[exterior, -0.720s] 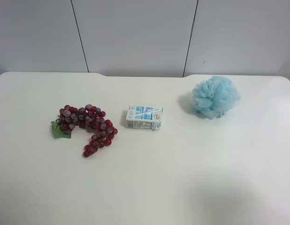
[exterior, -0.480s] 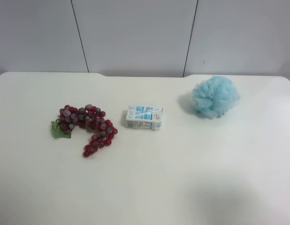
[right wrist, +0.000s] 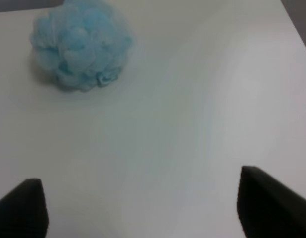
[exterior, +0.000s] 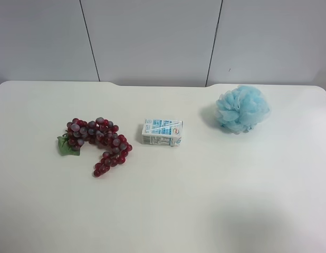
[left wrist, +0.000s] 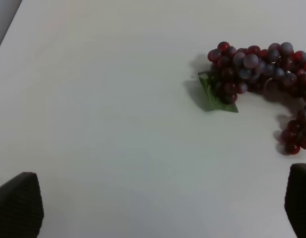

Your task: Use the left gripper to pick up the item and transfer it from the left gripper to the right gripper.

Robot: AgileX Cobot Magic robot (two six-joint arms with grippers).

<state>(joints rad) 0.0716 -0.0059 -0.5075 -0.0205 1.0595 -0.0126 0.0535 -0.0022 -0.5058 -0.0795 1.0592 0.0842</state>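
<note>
The bunch of dark red-purple grapes (exterior: pixel 97 142) with a small green leaf lies on the white table (exterior: pixel 168 211), left of centre. It also shows in the left wrist view (left wrist: pixel 262 74), apart from my left gripper (left wrist: pixel 163 203), whose two black fingertips (left wrist: pixel 17 206) stand wide apart with nothing between them. My right gripper (right wrist: pixel 143 208) is also open and empty, with black fingertips (right wrist: pixel 22 206) at both lower corners. Neither arm shows in the exterior high view.
A small white-blue carton (exterior: pixel 162 132) lies just right of the grapes. A light blue mesh bath puff (exterior: pixel 241 108) sits at the back right, also in the right wrist view (right wrist: pixel 79 44). The table's far edge meets a grey panelled wall.
</note>
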